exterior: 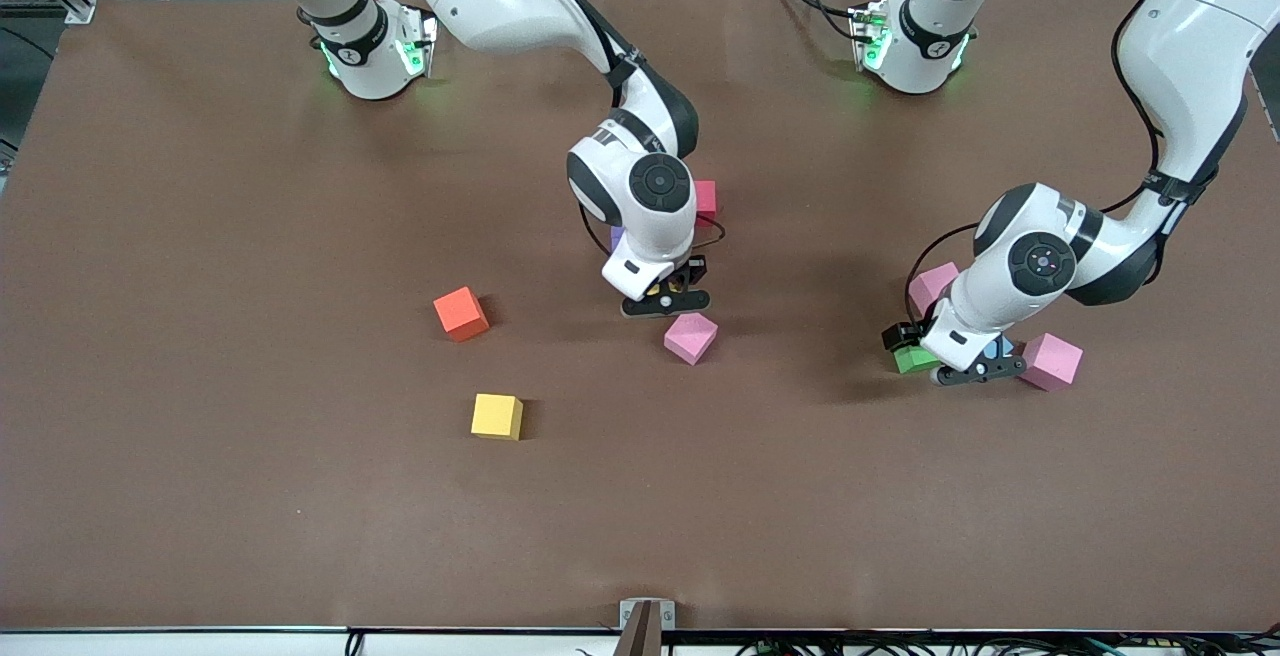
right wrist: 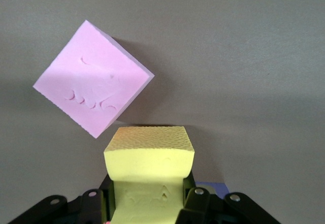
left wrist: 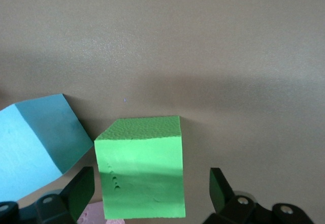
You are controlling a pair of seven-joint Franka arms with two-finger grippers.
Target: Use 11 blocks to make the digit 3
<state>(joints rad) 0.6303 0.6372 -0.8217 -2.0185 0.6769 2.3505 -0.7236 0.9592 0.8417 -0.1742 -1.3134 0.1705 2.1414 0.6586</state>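
We see the right end effector [exterior: 668, 298] near the middle of the counter [exterior: 250, 496], clamped on a yellow block [right wrist: 148, 170] whose sides are squeezed in by the fingers. It is held over the counter beside a pink block [exterior: 691, 337] that lies turned at an angle. A red block [exterior: 706, 200] and a sliver of a purple block [exterior: 617, 236] show from under the right arm's wrist, farther from the front camera than that pink one. Toward the right arm's end of the counter lie an orange block [exterior: 461, 313] and, nearer to the front camera, another yellow block [exterior: 497, 416], well apart from each other. The left end effector [exterior: 962, 368] sits low toward the left arm's end of the counter, its fingers [left wrist: 81, 191] spread wide on either side of a green block [left wrist: 142, 168] without pressing it. A light blue block [left wrist: 35, 140] lies just beside the green one. Two more pink-looking blocks flank this arm's wrist, one [exterior: 1051, 361] nearer to the front camera and one [exterior: 932, 286] farther from it. No blocks are yet joined into a figure.
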